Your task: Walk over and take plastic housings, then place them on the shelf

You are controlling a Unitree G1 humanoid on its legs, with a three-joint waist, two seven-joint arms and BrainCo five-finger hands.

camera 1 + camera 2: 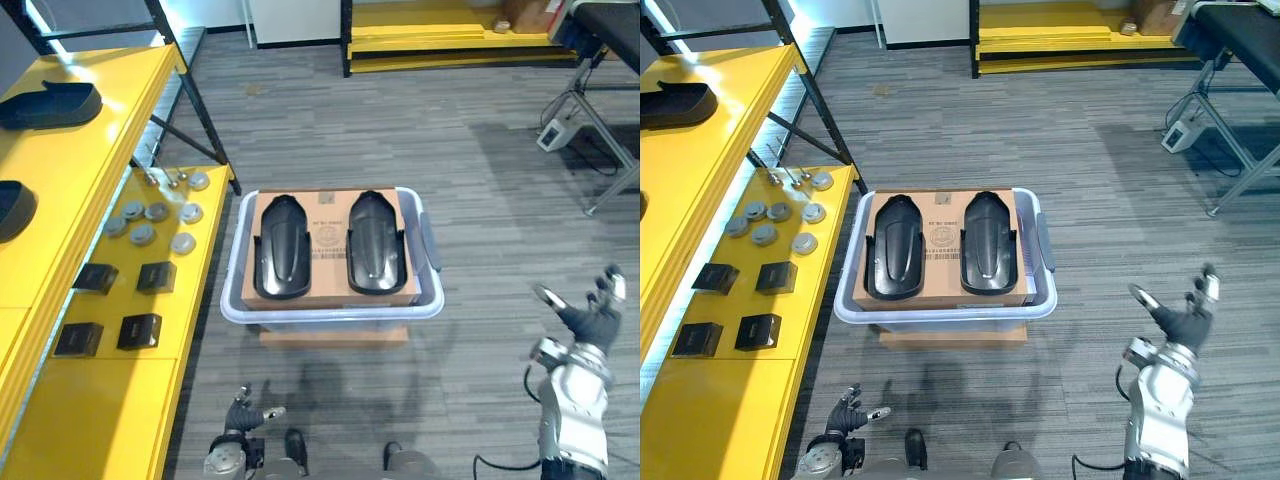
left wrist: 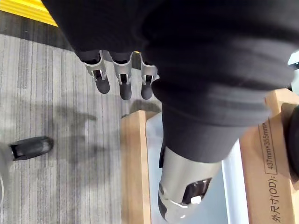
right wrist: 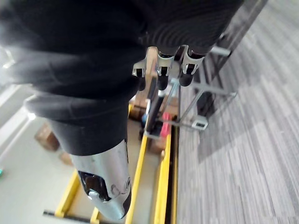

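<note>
Two housings [image 1: 281, 247] lie side by side on the cardboard [image 1: 327, 232] in the bin [image 1: 330, 314] beside the shelf [image 1: 90, 400], while the left hand [image 1: 240, 413] and right hand [image 1: 587, 320] hang empty, fingers straight, off the bin's front corners.

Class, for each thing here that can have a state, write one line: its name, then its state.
Left black plastic housing: lying on the cardboard, unheld.
Right black plastic housing: lying beside it, unheld.
Brown cardboard box: closed, sitting inside the bin.
Pale plastic bin: upright, holding the cardboard box.
Black housing on yellow shelf: lying on the upper level.
Left hand: open, empty.
Right hand: open, empty.
</note>
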